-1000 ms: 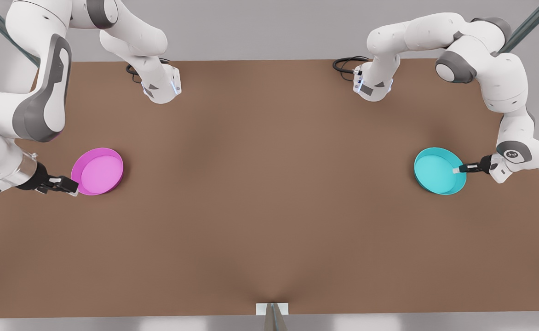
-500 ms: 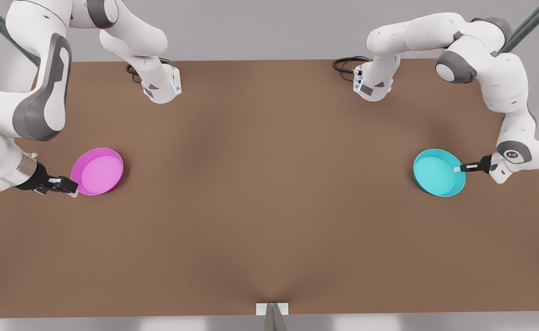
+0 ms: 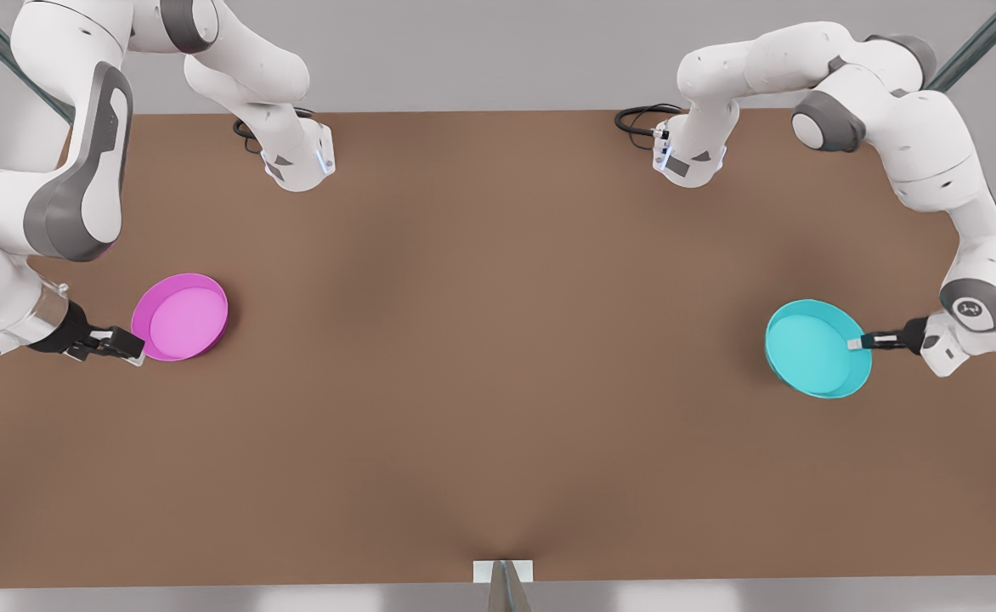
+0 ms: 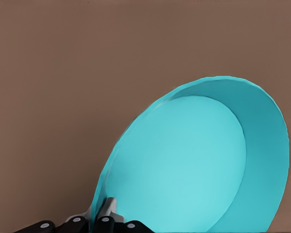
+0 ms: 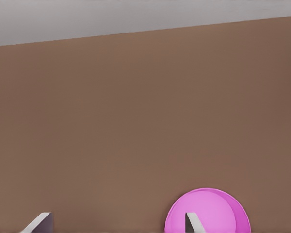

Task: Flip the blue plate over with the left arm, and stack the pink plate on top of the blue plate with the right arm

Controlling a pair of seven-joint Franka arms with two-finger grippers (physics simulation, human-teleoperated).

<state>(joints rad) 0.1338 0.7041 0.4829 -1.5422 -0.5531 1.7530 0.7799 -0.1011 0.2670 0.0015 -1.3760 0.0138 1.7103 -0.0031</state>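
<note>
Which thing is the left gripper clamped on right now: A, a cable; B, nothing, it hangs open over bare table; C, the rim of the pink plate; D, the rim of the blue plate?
D: in the left wrist view the left gripper has its fingers pinched on the rim of the blue plate, while the right gripper sits open beside the pink plate.

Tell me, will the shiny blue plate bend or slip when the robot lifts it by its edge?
The round, glossy turquoise plastic plate probably stays stiff: in the left wrist view its rim holds a clean curve while pinched. It looks smooth, so it might slip or swing, since the left tool grips only one spot on the rim. It seems light for its size, being shallow.
</note>
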